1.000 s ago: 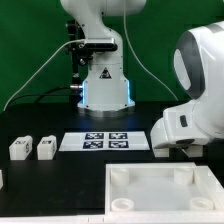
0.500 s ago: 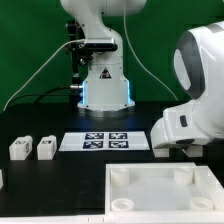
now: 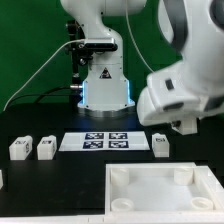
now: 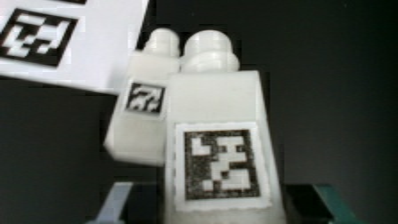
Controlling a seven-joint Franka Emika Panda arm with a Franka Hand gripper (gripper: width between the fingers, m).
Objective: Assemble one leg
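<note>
In the wrist view a white leg [image 4: 217,140] with a black-and-white tag on its face fills the middle. It stands between the fingers of my gripper [image 4: 219,206], which is shut on its sides. A second leg [image 4: 143,108] lies on the table below, well clear of it. In the exterior view the bulky white wrist [image 3: 185,95] hangs over the table's right side and hides the jaws, but the held leg shows just below the wrist. One leg [image 3: 160,143] rests on the table below it.
Two more small white legs [image 3: 20,149] [image 3: 46,148] sit at the exterior view's left. The marker board [image 3: 106,141] lies in the middle, its corner also showing in the wrist view [image 4: 50,38]. The large white panel [image 3: 150,203] with corner knobs lies in front.
The arm has swung up and toward the exterior view's left. A leg beside the marker board, hidden before, now shows on the table.
</note>
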